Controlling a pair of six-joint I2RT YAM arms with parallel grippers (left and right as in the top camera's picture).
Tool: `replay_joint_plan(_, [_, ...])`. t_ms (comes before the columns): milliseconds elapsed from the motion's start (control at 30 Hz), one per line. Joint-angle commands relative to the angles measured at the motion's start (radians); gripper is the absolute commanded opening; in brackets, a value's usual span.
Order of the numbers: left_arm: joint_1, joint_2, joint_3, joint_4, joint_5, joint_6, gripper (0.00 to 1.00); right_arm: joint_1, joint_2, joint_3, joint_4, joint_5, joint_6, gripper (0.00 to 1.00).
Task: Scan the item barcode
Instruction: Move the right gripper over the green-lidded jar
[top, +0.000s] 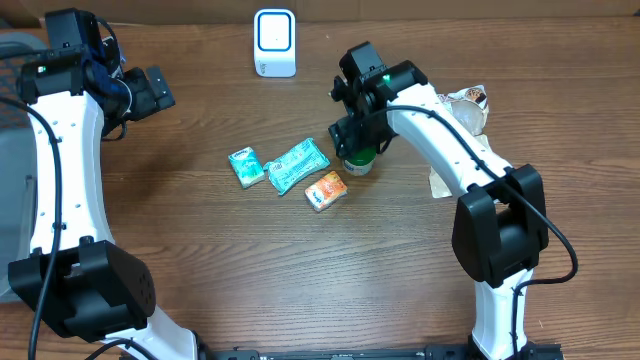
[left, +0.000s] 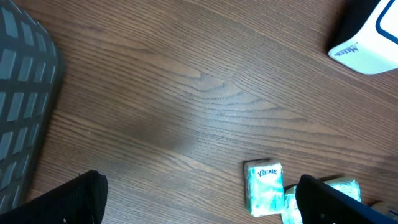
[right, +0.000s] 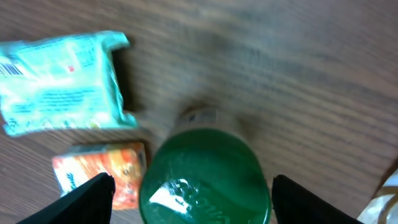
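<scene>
Over the middle of the wooden table (top: 200, 250), the right arm reached in from the right side, its forearm angled up-left and its wrist turned down so the right gripper (top: 357, 148) pointed at the tabletop. The left arm stood folded at the far left edge, and the left gripper (top: 160, 92) hung above bare wood with its fingers spread wide.

Straight under the right gripper stood the green-lidded container (right: 205, 177) – its round lid sat between the two black fingers (right: 87, 199), which were parted. A sliver of an orange packet showed on the left side, while the right finger lay just beside the lid's rim.

That container stood upright – long axis vertical, lid facing the wrist camera; no barcode could be made out. It stood just beside the orange packet (top: 326, 190), near the teal packet (top: 298, 165), with the white scanner (top: 274, 42) well apart at the table's far edge.
</scene>
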Motion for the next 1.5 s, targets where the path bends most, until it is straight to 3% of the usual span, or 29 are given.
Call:
replay_joint_plan(0, [0.004,-0.008,-0.003,0.000,0.003,-0.021,0.99,-0.003,-0.004,-0.025,0.010,-0.004,0.010,0.84])
replay_joint_plan(133, [0.004,-0.008,-0.003,0.001,0.003,-0.021,0.99,-0.004,-0.004,-0.031,0.010,-0.066,0.010,1.00])
replay_joint_plan(233, [0.004,-0.008,-0.003,0.000,0.003,-0.020,1.00,-0.004,-0.004,-0.031,0.008,-0.066,0.010,1.00])
replay_joint_plan(400, [0.004,-0.008,-0.003,0.001,0.003,-0.021,1.00,-0.006,-0.004,-0.031,0.007,-0.016,0.009,0.64])
replay_joint_plan(467, [0.004,-0.008,-0.003,0.000,0.004,-0.021,1.00,-0.006,-0.004,-0.031,0.008,0.033,0.009,0.58])
replay_joint_plan(700, [0.004,-0.008,-0.003,0.000,0.003,-0.021,1.00,-0.006,-0.004,-0.031,0.015,0.118,-0.042,0.57])
replay_joint_plan(800, [0.004,-0.008,-0.003,0.001,0.004,-0.021,0.99,-0.006,-0.004,-0.031,0.029,0.117,-0.190,0.57])
replay_joint_plan(1133, [0.004,-0.008,-0.003,0.001,0.003,-0.021,0.99,-0.006,-0.004,-0.031,0.053,-0.035,-1.033,0.59])
replay_joint_plan(1300, [0.004,-0.008,-0.003,0.001,0.003,-0.021,1.00,-0.010,-0.004,-0.031,0.055,-0.033,-1.286,0.64])
replay_joint_plan(1467, [0.004,-0.008,-0.003,0.001,0.004,-0.021,0.99,-0.010,-0.004,-0.031,0.056,-0.033,-1.305,0.69])
